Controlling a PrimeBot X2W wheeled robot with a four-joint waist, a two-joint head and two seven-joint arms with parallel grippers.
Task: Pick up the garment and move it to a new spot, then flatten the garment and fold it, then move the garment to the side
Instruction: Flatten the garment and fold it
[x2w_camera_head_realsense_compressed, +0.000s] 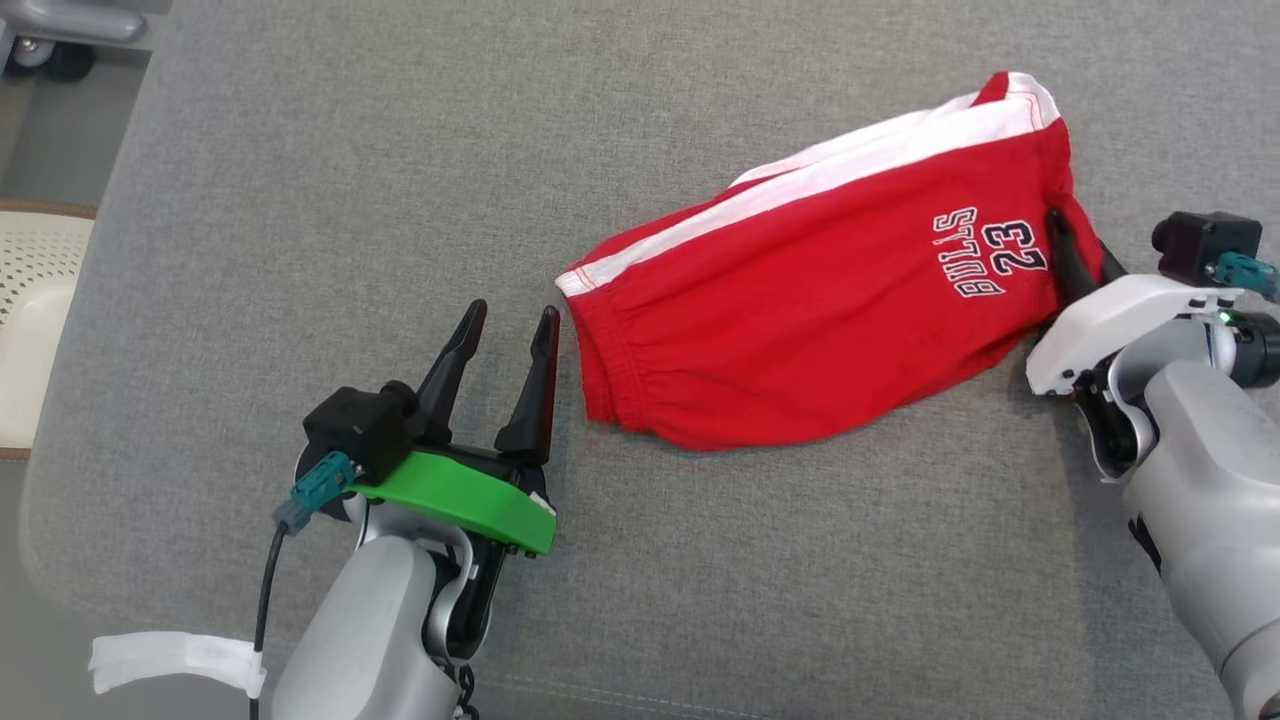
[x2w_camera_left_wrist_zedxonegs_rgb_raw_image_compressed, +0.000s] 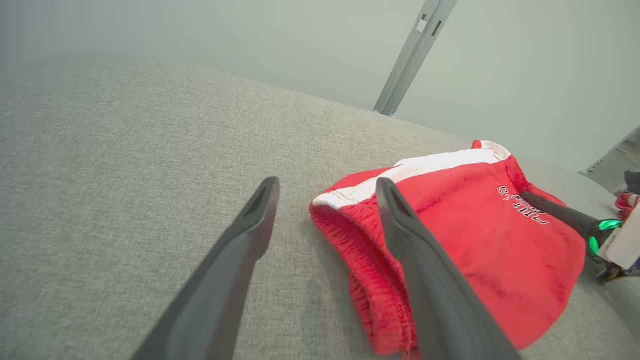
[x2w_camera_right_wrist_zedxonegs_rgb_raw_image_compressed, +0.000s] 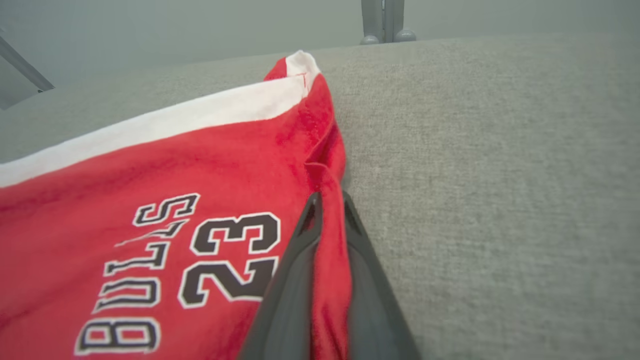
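Note:
The garment (x2w_camera_head_realsense_compressed: 820, 300) is a pair of red shorts with a white side stripe and "BULLS 23" print, lying folded on the grey cloth surface (x2w_camera_head_realsense_compressed: 300, 200). My right gripper (x2w_camera_head_realsense_compressed: 1068, 235) is shut on the garment's right edge; in the right wrist view red cloth (x2w_camera_right_wrist_zedxonegs_rgb_raw_image_compressed: 200, 210) is pinched between the two dark fingers (x2w_camera_right_wrist_zedxonegs_rgb_raw_image_compressed: 295, 280). My left gripper (x2w_camera_head_realsense_compressed: 512, 322) stands open just left of the elastic waistband, apart from it. In the left wrist view the waistband (x2w_camera_left_wrist_zedxonegs_rgb_raw_image_compressed: 370, 280) lies by the right finger (x2w_camera_left_wrist_zedxonegs_rgb_raw_image_compressed: 430, 290), and nothing sits between the fingers.
The grey surface's left edge (x2w_camera_head_realsense_compressed: 90, 240) drops off beside a cream perforated basket. A wheeled base (x2w_camera_head_realsense_compressed: 50, 50) stands at the far upper left. A metal post (x2w_camera_left_wrist_zedxonegs_rgb_raw_image_compressed: 415, 55) rises behind the surface.

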